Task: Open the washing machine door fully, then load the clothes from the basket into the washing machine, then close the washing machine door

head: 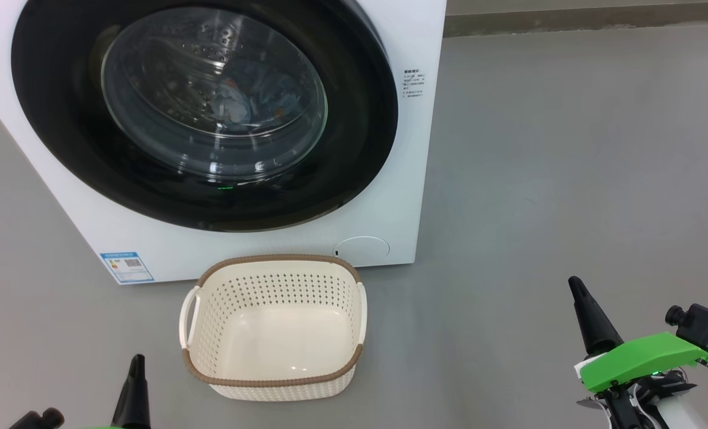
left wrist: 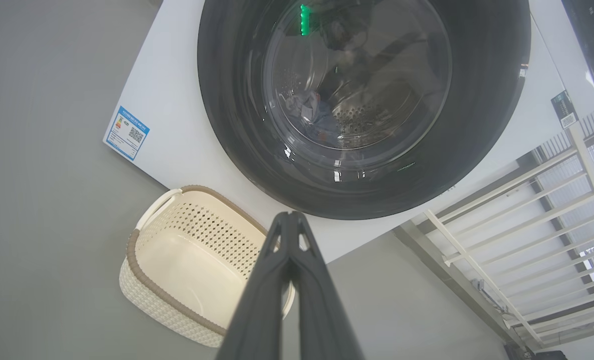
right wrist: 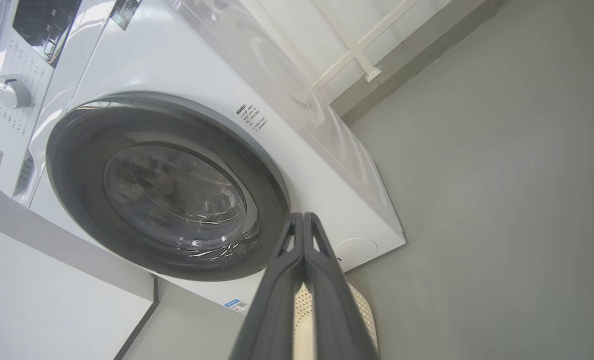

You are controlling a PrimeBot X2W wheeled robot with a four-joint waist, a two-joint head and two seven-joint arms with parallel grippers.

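There is one washing machine (head: 416, 149), and it has one round door (head: 359, 119). One basket (head: 276, 260) is there, with two side handles (head: 190, 316). Behind the door glass lies a bluish bundle of clothes (head: 258, 98); how many pieces it holds cannot be told. The machine carries one blue label (head: 126, 267), one small round flap (head: 361, 247), one block of printed text (head: 414, 82) and one knob (right wrist: 12, 91). There are two grippers, the left gripper (left wrist: 291, 216) and the right gripper (right wrist: 302, 216), each with two dark fingers (left wrist: 257, 300).
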